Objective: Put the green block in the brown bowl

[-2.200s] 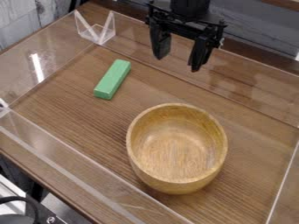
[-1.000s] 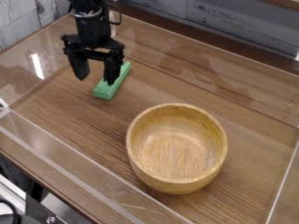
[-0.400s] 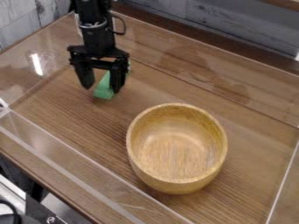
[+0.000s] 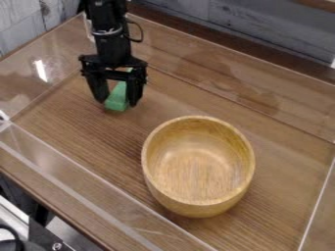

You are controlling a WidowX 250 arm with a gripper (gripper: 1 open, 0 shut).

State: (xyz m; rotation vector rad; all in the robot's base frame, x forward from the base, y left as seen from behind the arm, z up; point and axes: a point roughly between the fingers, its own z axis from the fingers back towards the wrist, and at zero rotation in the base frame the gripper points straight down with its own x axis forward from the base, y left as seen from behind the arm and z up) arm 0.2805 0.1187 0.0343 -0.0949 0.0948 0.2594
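Note:
The green block (image 4: 118, 96) lies on the wooden table at the left, mostly hidden behind my gripper. My gripper (image 4: 117, 94) points straight down over it, open, with one black finger on each side of the block. Whether the fingers touch the block I cannot tell. The brown bowl (image 4: 198, 165) stands empty at the lower right, well apart from the block.
A clear plastic wall (image 4: 53, 162) runs along the near and left edges of the table. A grey plank wall (image 4: 262, 25) rises behind the table.
My gripper came from the upper right to the block, then sank around it, still open. The block has not moved.

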